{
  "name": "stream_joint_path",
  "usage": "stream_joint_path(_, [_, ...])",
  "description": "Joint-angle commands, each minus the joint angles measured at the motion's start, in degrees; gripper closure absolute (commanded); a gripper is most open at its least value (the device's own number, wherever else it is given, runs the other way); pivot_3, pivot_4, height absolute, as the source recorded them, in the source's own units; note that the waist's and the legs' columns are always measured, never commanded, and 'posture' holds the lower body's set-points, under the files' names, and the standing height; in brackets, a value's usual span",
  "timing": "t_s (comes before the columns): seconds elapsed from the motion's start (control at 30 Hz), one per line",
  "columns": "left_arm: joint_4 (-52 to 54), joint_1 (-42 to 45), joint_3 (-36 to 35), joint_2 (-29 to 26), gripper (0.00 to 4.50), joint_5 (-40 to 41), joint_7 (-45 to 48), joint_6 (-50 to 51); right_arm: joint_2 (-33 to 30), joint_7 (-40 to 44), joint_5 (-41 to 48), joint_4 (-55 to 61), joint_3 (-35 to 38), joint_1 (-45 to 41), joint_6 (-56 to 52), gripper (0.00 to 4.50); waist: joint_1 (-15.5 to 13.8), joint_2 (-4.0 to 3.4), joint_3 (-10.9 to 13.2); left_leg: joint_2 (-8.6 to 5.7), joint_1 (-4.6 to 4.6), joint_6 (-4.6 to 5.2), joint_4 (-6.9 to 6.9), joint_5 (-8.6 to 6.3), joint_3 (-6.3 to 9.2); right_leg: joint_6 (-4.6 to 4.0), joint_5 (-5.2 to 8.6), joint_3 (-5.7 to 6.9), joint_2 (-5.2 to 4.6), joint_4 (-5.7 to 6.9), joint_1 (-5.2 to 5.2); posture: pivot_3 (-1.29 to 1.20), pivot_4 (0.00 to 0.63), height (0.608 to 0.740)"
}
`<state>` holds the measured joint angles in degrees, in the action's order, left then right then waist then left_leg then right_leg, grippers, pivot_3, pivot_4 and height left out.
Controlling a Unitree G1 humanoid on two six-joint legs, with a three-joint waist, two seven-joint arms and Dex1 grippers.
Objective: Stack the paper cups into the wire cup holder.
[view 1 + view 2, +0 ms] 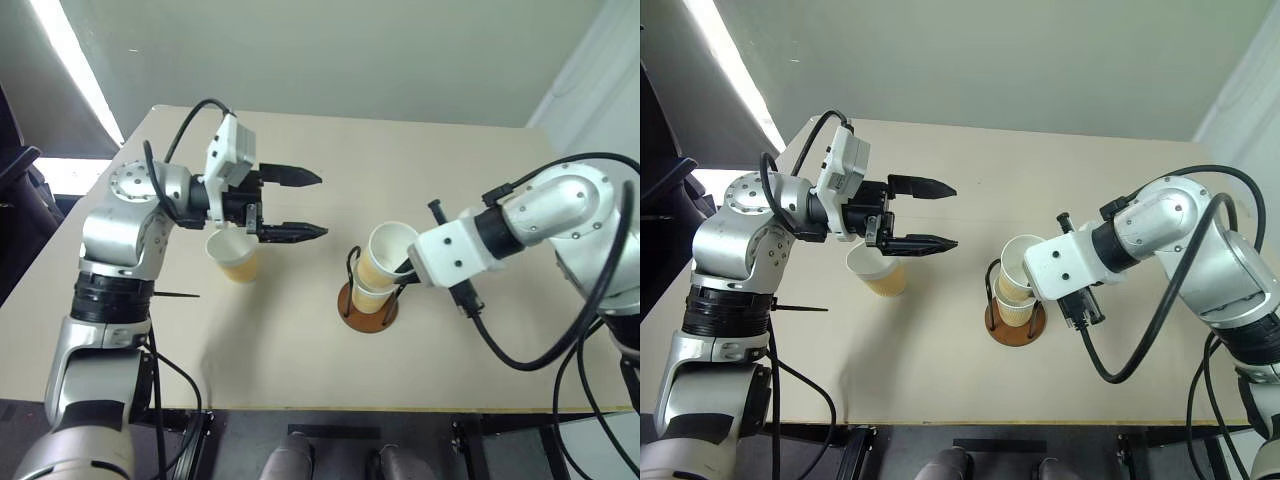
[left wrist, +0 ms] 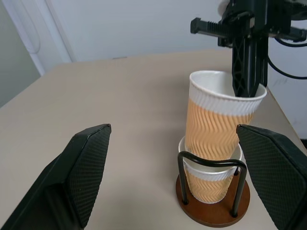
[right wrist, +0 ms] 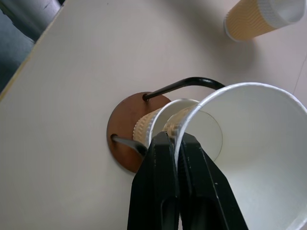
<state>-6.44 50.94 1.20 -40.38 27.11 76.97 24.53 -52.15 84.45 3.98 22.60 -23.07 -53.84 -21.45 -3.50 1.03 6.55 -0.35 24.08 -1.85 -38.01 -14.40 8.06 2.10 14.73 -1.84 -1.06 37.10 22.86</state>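
The right gripper, clamped on a tilted paper cup's rim, leans it mouth-up into the cup nested in the wire cup holder. The left gripper gapes empty over a third upright cup beside the holder.

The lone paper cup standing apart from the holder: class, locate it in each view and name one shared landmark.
Left eye: lone cup, left of centre, under the left gripper.
Right eye, left of centre.
Left wrist: not in it.
Right wrist, upper right corner.
Shared landmark: the wire cup holder.

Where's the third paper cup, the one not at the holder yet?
The loose paper cup stands upright on the table, on the robot's left, just below the open left gripper and well left of the wire cup holder.
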Motion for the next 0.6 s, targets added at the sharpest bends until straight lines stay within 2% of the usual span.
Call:
stream_joint_path(0.03, [2.3, 0.5, -1.0, -0.5, 0.0, 0.5, -0.4, -0.1, 0.7, 0.0, -1.9, -0.3, -0.3, -1.3, 1.9, 4.47, 0.0, 0.0, 0.0, 0.0, 0.0, 0.0, -0.01, 0.0, 0.0, 0.0, 0.0, 0.0, 0.0, 0.0, 0.0, 0.0, 0.15, 0.74])
stream_joint_path(0.13, [2.3, 0.5, -0.9, -0.4, 0.0, 0.4, -0.5, -0.2, 1.7, 0.3, -2.0, -0.3, -0.4, -1.6, 1.4, 3.9, 0.0, 0.0, 0.0, 0.0, 0.0, 0.01, -0.01, 0.0, 0.0, 0.0, 0.0, 0.0, 0.0, 0.0, 0.0, 0.0, 0.15, 0.74])
stream_joint_path(0.23, [2.3, 0.4, -0.9, -0.4, 0.0, 0.3, -0.6, -0.2, 2.9, 0.0, -1.4, -0.1, 0.2, -2.1, -0.2, 2.84, 0.0, 0.0, 0.0, 0.0, 0.0, 0.01, 0.0, 0.0, 0.0, 0.0, 0.0, 0.01, 0.0, 0.0, 0.0, 0.0, 0.15, 0.74])
stream_joint_path(0.37, [2.3, 0.4, -1.3, -0.6, 0.0, 0.1, -1.2, -0.2, 8.2, -5.2, 3.3, -0.5, 5.1, -4.4, -9.5, 1.46, 0.2, 0.0, 0.0, 0.0, -0.01, 0.0, 0.0, 0.0, -0.01, 0.0, 0.0, 0.0, 0.0, 0.02, 0.02, 0.0, 0.15, 0.74])
stream_joint_path(0.6, [4.7, 0.0, -3.7, -4.6, 0.0, -1.2, -4.3, -1.4, 14.8, -15.6, 16.3, 2.1, 18.1, -6.2, -26.4, 1.46, 0.2, 0.0, 0.0, -0.01, 0.02, -0.01, 0.04, 0.0, 0.0, -0.01, 0.0, 0.01, 0.01, -0.07, 0.02, 0.0, 0.15, 0.74])
